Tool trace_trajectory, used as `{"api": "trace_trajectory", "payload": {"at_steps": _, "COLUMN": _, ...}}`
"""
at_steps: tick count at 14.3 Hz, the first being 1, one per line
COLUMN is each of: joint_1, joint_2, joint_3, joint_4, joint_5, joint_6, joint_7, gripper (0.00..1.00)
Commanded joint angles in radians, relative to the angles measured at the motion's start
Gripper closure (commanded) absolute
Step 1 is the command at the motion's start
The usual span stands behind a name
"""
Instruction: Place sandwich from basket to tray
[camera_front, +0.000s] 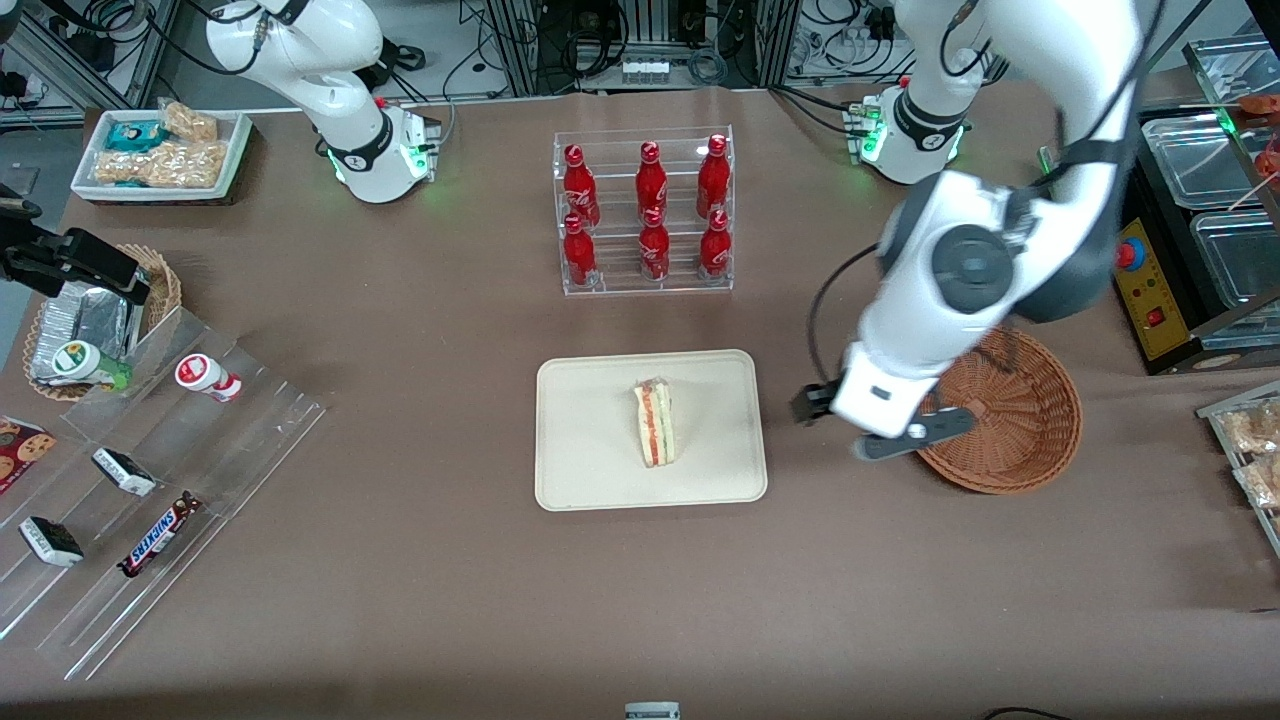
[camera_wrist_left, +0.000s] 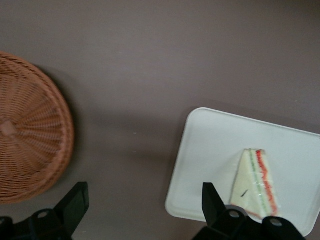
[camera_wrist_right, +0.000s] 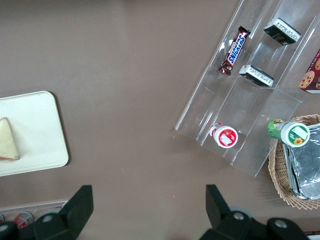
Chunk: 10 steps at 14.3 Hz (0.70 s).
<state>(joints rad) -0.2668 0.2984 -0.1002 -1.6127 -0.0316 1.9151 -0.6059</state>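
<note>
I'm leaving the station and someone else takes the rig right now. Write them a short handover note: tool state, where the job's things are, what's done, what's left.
Tool: open and holding nothing, above bare table between the tray and the basket.
Sandwich: lying on the tray, near its middle, apart from the rim.
Basket: toward the working arm's end of the table, nothing in it.
Done: sandwich is out of the basket and released on the tray.
Left: nothing to move; probably just pull the arm clear and park it.
</note>
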Motion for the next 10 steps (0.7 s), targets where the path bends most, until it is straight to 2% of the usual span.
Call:
{"api": "trace_trajectory", "payload": {"at_steps": 1, "joint_1": 0.098, "joint_2": -0.079, "joint_3": -0.010, "joint_4": -0.049, "joint_5": -0.036, "joint_6": -0.085, "joint_7": 0.165, "gripper": 0.00}}
{"api": "trace_trajectory", "payload": {"at_steps": 7, "joint_1": 0.202, "joint_2": -0.157, "joint_3": -0.009, "joint_4": -0.055, "joint_5": -0.034, "joint_6": -0.212, "joint_7": 0.365, "gripper": 0.00}}
{"api": "trace_trajectory", "payload": {"at_steps": 10, "joint_1": 0.250, "joint_2": -0.251, "joint_3": -0.007, "joint_4": -0.105, "joint_5": -0.034, "joint_6": -0.225, "joint_7": 0.454, "gripper": 0.00}}
